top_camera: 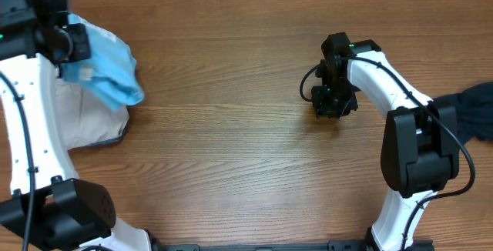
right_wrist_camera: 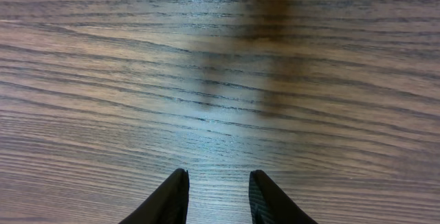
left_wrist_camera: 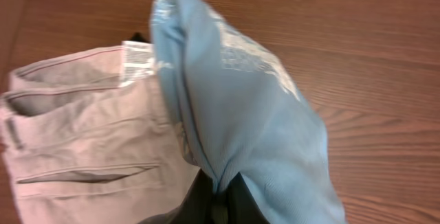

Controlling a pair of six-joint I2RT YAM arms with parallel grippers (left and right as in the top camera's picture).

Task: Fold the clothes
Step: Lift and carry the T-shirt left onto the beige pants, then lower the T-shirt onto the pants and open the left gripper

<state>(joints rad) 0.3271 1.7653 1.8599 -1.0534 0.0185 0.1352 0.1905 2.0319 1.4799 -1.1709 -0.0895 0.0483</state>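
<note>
Left jaws clenched on the blue garment, bunched at far left over the beige trousers | right jaws parted, grasping nothing, above the desk right of centre | dark garment lay at right edge.

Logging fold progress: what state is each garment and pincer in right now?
Light blue cloth garment: pinched, hanging bunched, unfolded.
Beige fabric trousers: folded flat, partly covered by it.
Dark cloth garment: crumpled at far right, partly out of view.
Left pincer: shut on the blue garment.
Right pincer: open, empty, above the wooden table.
</note>
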